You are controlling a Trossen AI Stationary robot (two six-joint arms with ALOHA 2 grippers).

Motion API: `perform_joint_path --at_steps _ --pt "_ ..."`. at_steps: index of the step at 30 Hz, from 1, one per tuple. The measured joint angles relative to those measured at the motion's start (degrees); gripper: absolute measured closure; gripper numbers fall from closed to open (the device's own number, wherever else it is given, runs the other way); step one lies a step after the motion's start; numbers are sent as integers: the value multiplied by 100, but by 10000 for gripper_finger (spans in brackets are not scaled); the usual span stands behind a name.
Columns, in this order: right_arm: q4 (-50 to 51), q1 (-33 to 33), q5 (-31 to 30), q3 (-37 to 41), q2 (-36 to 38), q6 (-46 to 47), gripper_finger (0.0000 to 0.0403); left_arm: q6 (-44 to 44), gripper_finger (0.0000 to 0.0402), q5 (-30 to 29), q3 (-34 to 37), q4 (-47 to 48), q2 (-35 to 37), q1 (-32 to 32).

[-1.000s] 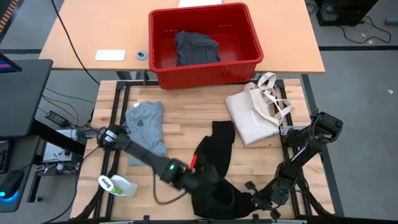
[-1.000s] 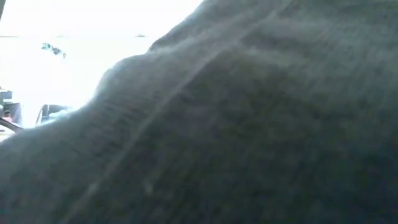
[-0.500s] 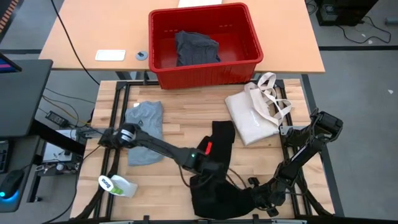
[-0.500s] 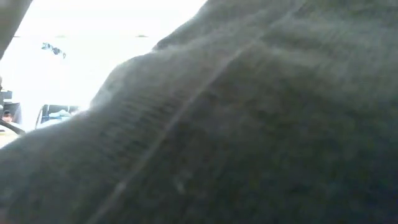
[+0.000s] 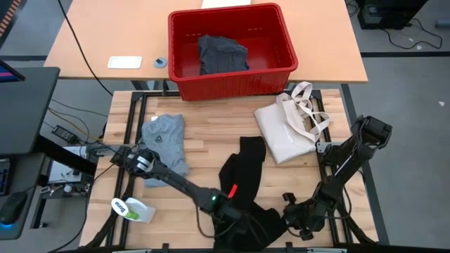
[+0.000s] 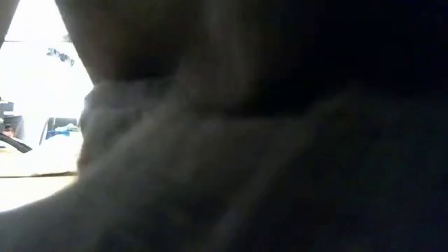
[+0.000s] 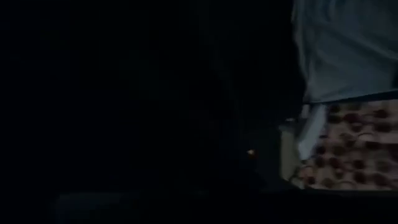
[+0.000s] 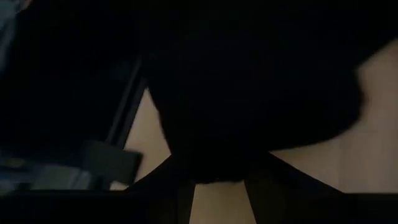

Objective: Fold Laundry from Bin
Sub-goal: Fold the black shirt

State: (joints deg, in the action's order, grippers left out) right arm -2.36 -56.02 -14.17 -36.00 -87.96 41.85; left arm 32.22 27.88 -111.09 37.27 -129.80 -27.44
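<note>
Wooden slats carry the black garment, bunched at the near edge; I judge it soft, limp and light, best pinched at a hem or corner. My left gripper is buried in its near fold, and I cannot tell its finger state. My right gripper sits just beside the same fold, fingers apparently part-spread around cloth. Behind both, the bin holds another dark piece.
</note>
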Motion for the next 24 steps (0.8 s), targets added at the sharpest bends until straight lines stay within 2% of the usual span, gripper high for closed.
perform_joint_path --at_steps 3,7,10,13,16,20,24 --pt "280 50 -66 -131 157 -25 269 -76 392 -422 0 233 0 -177" --pt "389 57 401 -224 255 -25 269 122 398 -623 0 424 7 -383" --pt "940 11 525 -400 299 60 269 237 399 -628 -2 734 16 -566" --pt "1817 -14 426 -685 291 102 269 463 399 -636 -97 1261 105 -674" --pt "2444 41 -27 -920 291 58 269 563 400 -1036 -363 1850 294 -724" --pt "2141 130 -1009 -987 278 -630 268 382 400 -2269 -843 2737 651 -837" --pt "2115 278 -1338 -987 274 -985 268 199 401 -4105 -1389 3613 1015 -1068"
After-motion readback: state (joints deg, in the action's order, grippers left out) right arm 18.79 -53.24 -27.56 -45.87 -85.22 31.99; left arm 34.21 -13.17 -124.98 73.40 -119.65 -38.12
